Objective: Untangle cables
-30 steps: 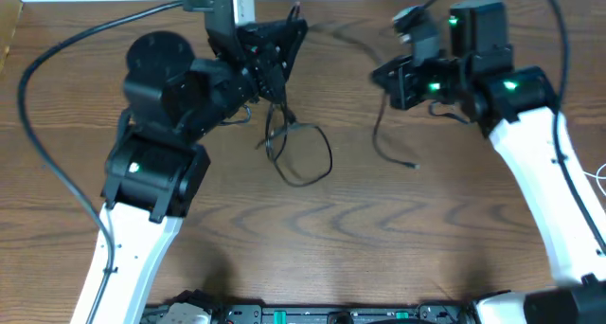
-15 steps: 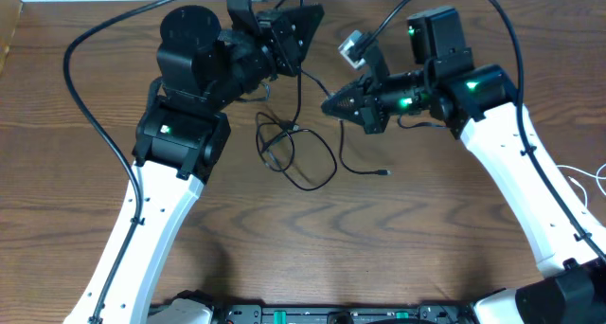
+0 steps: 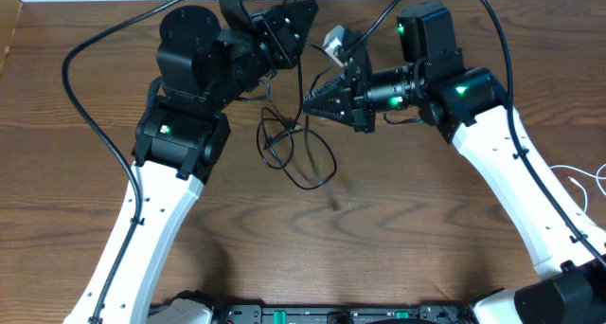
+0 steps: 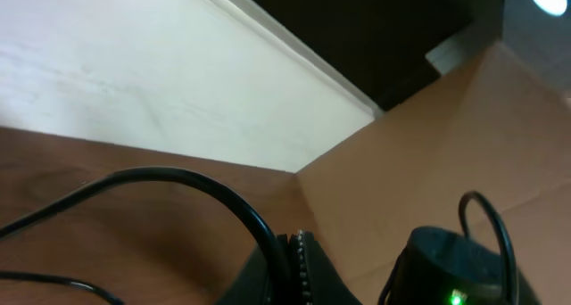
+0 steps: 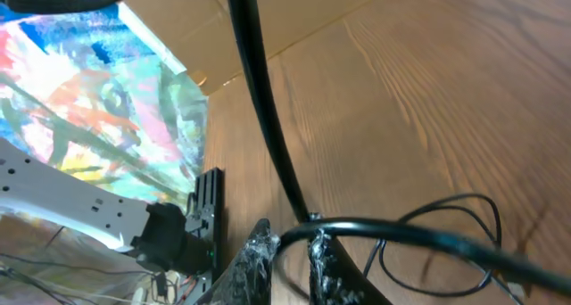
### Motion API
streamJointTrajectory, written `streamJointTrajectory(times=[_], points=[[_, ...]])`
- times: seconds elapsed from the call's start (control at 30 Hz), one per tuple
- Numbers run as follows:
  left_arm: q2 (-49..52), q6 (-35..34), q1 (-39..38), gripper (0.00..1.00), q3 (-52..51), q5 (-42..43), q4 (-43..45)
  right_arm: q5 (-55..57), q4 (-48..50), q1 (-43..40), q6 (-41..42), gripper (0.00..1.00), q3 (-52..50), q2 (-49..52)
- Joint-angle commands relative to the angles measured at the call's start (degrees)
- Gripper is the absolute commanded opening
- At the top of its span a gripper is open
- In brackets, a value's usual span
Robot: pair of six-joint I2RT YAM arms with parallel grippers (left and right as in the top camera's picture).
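Change, right arm: a second ago the right gripper [image 3: 309,99] stood off to the right with a strand hanging from it. It has since swung in to the middle, and its tips are now just beside the strand that climbs from the table [image 3: 426,229].
Change, left arm: the left gripper [image 3: 301,16] has moved only a little since a second ago. It has hardly shifted in the last half second.
Change, cables: the loops of the black cables [image 3: 275,139] lie in much the same spot as before. The loose end with a plug that lay to their right half a second ago is no longer there.
Cables, place: the loops rest on the table between the two arms, with one strand rising from them to the left gripper.
Left gripper, state: closed, with the fingertips together on a black cable.
Right gripper, state: the fingers are a little apart and a cable crosses between the tips. Whether it is pinched I cannot tell.
Overhead only: both arms, the whole loop and the rising strand.
Left wrist only: the left gripper [image 4: 299,251] shows its tips meeting at the bottom edge, and the cable [image 4: 205,185] arcs away from them to the left.
Right wrist only: the right gripper [image 5: 290,260] shows the gap between its fingers, and a cable [image 5: 401,234] runs across its tips. Further loops lie on the wood beyond.
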Motion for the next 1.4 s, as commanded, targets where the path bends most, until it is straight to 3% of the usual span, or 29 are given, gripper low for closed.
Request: streamJointTrajectory(times=[0.0,0.33,0.4,0.43,0.5,1.13,1.17,1.3,1.37], points=[[-0.5,-7.8,0.2,0.08,0.6,-0.2,0.7,-2.1,1.2,0.3,-0.1,0.11,0.5,-0.3],[-0.5,-11.9,0.1,0.08,0.6,1.5,1.1,-1.6,4.4,0.3,-0.1,0.13,0.5,-0.3],[-0.5,-12.7,0.1,0.08,0.6,2.7,1.5,-1.4,4.9,0.3,-0.2,0.16,0.5,-0.3],[-0.5,-12.9,0.1,0.08,0.6,3.2,1.7,-1.2,4.9,0.3,-0.2,0.23,0.5,-0.3],[-0.5,-12.9,0.1,0.08,0.6,3.4,2.2,-1.2,4.9,0.3,-0.2,0.27,0.5,-0.3],[-0.5,-16.8,-2.0,0.08,0.6,4.5,5.2,3.5,8.0,1.3,-0.1,0.27,0.5,-0.3],[-0.5,-16.8,-2.0,0.07,0.6,4.5,5.2,3.5,8.2,1.3,-0.1,0.26,0.5,-0.3],[-0.5,-16.8,-2.0,0.08,0.6,4.5,5.2,3.5,9.9,1.3,1.4,0.01,0.5,-0.3],[-0.5,-16.8,-2.0,0.07,0.6,4.5,5.2,3.5,10.1,1.3,1.4,0.01,0.5,-0.3]])
